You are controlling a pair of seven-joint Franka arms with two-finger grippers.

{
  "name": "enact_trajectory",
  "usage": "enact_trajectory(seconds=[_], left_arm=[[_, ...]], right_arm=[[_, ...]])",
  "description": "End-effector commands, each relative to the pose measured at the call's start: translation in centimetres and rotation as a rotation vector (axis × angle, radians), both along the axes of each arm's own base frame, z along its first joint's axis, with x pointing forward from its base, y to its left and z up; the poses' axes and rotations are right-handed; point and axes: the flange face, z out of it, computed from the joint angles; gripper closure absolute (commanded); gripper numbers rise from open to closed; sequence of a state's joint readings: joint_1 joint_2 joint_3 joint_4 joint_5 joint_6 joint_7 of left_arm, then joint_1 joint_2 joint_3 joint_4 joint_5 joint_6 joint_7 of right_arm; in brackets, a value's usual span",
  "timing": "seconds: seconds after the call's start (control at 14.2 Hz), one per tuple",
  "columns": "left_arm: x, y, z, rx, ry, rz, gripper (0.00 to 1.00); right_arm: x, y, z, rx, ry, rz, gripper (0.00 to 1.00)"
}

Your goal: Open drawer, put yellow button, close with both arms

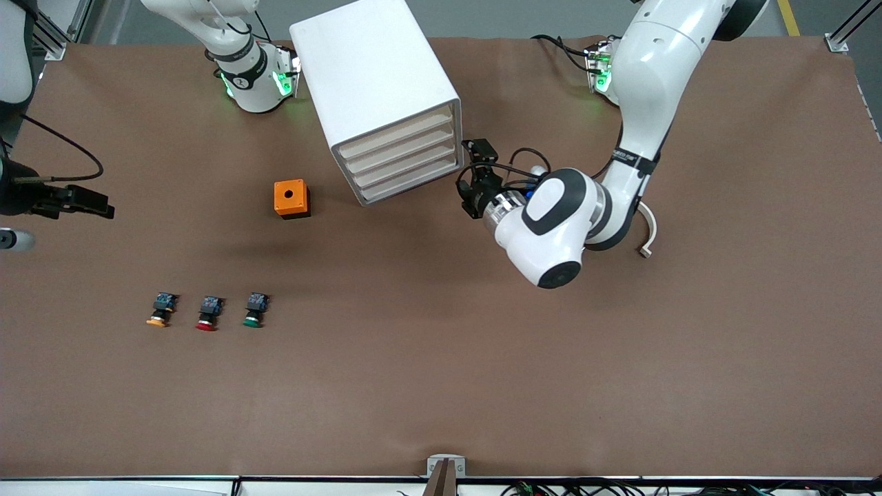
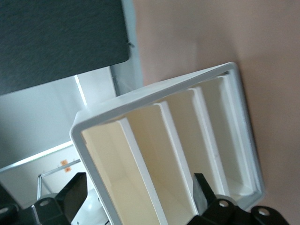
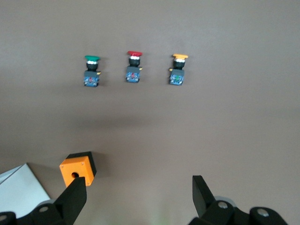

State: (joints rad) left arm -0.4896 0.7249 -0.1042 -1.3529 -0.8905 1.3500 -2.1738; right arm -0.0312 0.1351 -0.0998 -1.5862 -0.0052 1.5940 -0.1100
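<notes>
At the right arm's end of the brown table point(image 1: 620, 386), the right gripper point(image 3: 138, 199) hangs above the table, its black fingers point(image 3: 75, 197) spread wide with nothing between them; in the front view only a dark part of that arm shows at the picture's edge, and the arm is moving.

Three small push buttons lie in a row well nearer to the front camera than the other things. The yellow button point(image 1: 160, 311), with a yellow-orange mushroom cap, black body and bluish rear block, sits at the end of the row toward the right arm's end of the table. Beside it is the red-capped button point(image 1: 208, 314), then the green-capped button point(image 1: 255, 311). All three lie apart from one another with caps toward the front camera.

An orange box with a round hole in its top face point(image 1: 291, 198) stands farther from the front camera than the row. Near it is the white cabinet with four cream drawers point(image 1: 386, 103), all shut, turned at an angle.

The left gripper point(image 1: 470, 195) is just in front of the cabinet's drawers at their lower corner, fingers point(image 2: 70, 194) spread apart and holding nothing. No writing on any of these things can be read.
</notes>
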Motion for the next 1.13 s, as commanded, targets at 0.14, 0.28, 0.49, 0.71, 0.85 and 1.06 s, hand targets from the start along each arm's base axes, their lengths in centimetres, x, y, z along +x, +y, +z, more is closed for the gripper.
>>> enact_trajectory(seconds=[0.14,0.28,0.49,0.71,0.85,1.06], left_arm=[[-1.0,-2.1,-2.6,0.049,0.141,0.038,0.28],[-1.7,-3.1,-2.7,0.033,0.169,0.041,0.35],[-2.9,-4.3,-3.3,0.027,0.195,0.03,0.41],[-4.4,-5.6,-4.7,0.041,0.215,0.005,0.41],[-5.6,-6.8,-4.8,0.031,0.233,-0.007,0.41],[-7.6,-8.5,-5.4,0.026,0.257,-0.03,0.5]], right_arm=[[1.0,-3.0,-4.9,-0.032,-0.061,-0.022,0.0],[1.2,-3.5,-8.9,-0.037,-0.091,-0.027,0.0],[1.3,-5.3,-15.5,-0.043,-0.136,-0.066,0.0],[2.0,-6.5,-20.8,-0.03,-0.128,-0.098,0.0],[2.7,-6.7,-23.3,-0.022,-0.144,-0.115,0.0],[3.7,-6.5,-27.7,0.002,-0.13,-0.166,0.0]])
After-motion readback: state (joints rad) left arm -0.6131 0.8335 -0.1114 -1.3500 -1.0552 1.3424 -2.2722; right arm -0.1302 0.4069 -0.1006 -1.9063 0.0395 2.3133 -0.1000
